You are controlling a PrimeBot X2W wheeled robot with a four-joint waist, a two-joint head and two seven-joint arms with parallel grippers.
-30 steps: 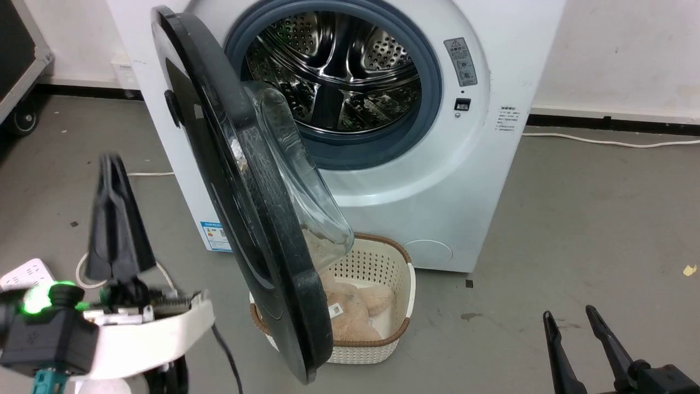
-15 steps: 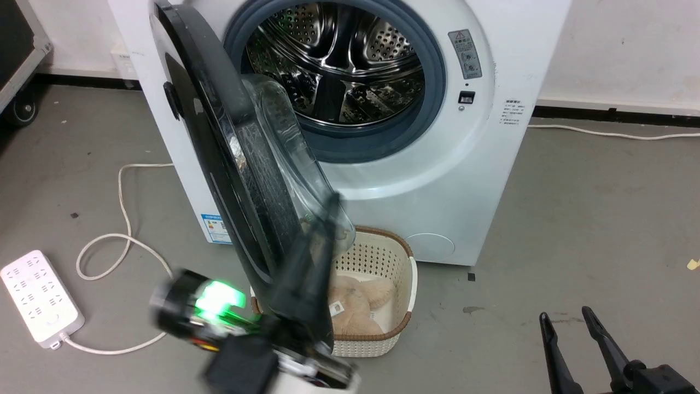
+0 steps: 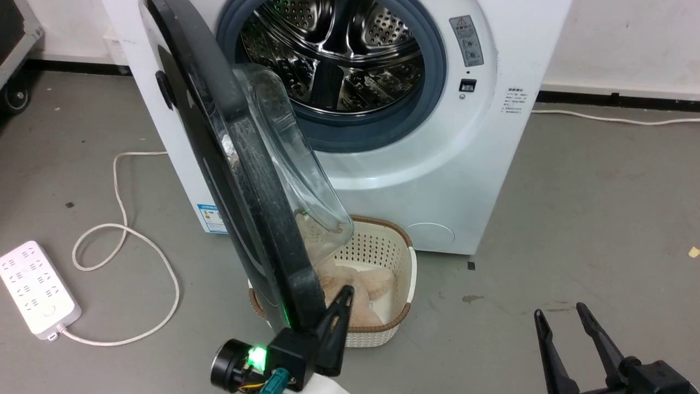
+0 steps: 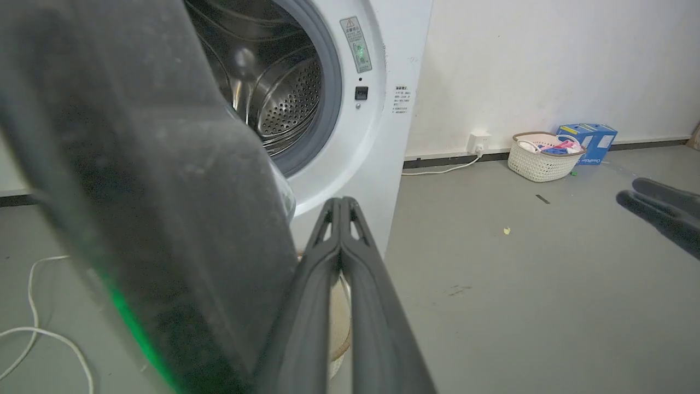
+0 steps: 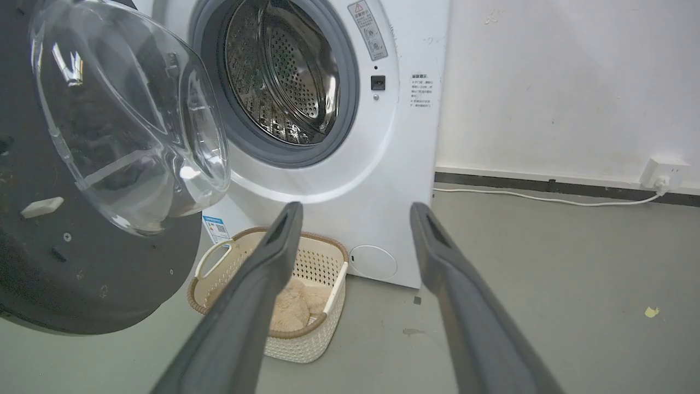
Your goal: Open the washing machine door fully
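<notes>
Left gripper [image 3: 342, 298]: fingers pressed together, nothing held, set just inside the lower rim of the door [image 3: 246, 180], which stands part open at its left. Rim to be pushed outward steadily, the basket [image 3: 383, 254] ahead avoided. Right gripper [image 3: 560, 310]: spread wide, empty.

The grey floor [image 3: 574, 208] spans the lower frame in the head view. The white washer [image 3: 437, 180] stands on it at top centre, against the wall. Just in front of the washer, at centre, sits a cream basket [image 3: 377, 254]. At lower left lies a white power strip [image 3: 35, 287], and its cable [image 3: 117, 186] loops up toward the washer. A second cable [image 3: 601, 117] runs along the wall at upper right. A yellow scrap [image 3: 694, 251] lies at the right edge. In the left wrist view, another basket [image 4: 538, 167] and a blue box [image 4: 593, 139] sit by the wall at right.
</notes>
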